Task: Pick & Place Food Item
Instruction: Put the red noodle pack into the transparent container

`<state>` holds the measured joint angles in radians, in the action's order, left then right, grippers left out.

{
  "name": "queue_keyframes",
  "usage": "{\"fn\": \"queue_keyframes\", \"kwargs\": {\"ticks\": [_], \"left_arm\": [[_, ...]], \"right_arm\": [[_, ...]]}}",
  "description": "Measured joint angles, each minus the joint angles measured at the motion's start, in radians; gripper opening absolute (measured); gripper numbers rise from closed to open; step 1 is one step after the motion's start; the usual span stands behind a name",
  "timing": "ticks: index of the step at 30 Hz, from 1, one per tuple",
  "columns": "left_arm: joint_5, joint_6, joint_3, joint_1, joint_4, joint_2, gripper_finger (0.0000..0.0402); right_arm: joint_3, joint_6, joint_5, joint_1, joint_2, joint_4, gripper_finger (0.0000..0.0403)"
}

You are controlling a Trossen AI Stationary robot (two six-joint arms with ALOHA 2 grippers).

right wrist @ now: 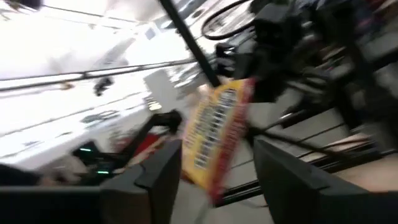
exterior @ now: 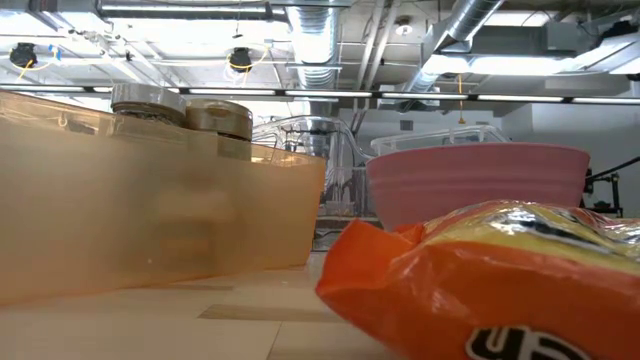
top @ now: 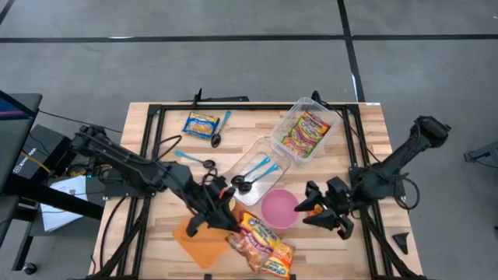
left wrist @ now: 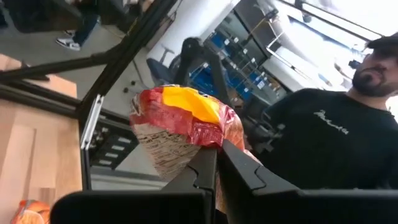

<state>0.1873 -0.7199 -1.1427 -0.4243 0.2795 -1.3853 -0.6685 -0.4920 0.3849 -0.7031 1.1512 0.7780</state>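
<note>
My left gripper (top: 226, 211) is over the table's near middle, shut on a red and yellow snack bag (left wrist: 183, 127). The bag also shows in the right wrist view (right wrist: 217, 134), hanging in the air. In the high view it reaches from the gripper toward the near edge (top: 257, 231). An orange bag (exterior: 480, 290) lies on the table at the near edge (top: 268, 260). My right gripper (top: 315, 206) is open and empty, just right of the pink bowl (top: 278, 208). My left gripper pinches the snack bag by one end (left wrist: 208, 146) between its two shut fingers (left wrist: 236, 171). The bag stands out beyond the fingertips. It is lifted clear of the table.
An orange see-through tub (exterior: 150, 200) stands at the near left (top: 198, 241). A clear tray (top: 261, 167) holds blue spoons. A clear box (top: 307, 128) at the far right holds a snack bag. A noodle packet (top: 201, 123) and spoons lie at the far left. A person (left wrist: 336, 130) stands beyond the table.
</note>
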Motion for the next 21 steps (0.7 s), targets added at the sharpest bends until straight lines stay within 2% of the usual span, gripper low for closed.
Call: {"fn": "queue_keyframes", "kwargs": {"ticks": [5, 8, 15, 21], "left_arm": [[0.056, 0.006, 0.0, 0.005, 0.063, -0.074, 0.0001], [0.074, 0.03, 0.0, 0.005, 0.08, -0.101, 0.0001], [0.1, 0.055, 0.0, 0.005, 0.133, -0.135, 0.0001], [0.1, 0.06, 0.0, 0.009, 0.165, -0.135, 0.0001]], "right_arm": [[0.001, -0.17, -0.214, 0.084, 0.026, -0.009, 0.0252], [0.0, -0.236, -0.307, 0.114, 0.047, 0.007, 0.0265], [0.0, -0.353, -0.417, 0.164, 0.136, 0.041, 0.0265], [-0.003, -0.42, -0.472, 0.187, 0.269, 0.254, 0.0265]]}}
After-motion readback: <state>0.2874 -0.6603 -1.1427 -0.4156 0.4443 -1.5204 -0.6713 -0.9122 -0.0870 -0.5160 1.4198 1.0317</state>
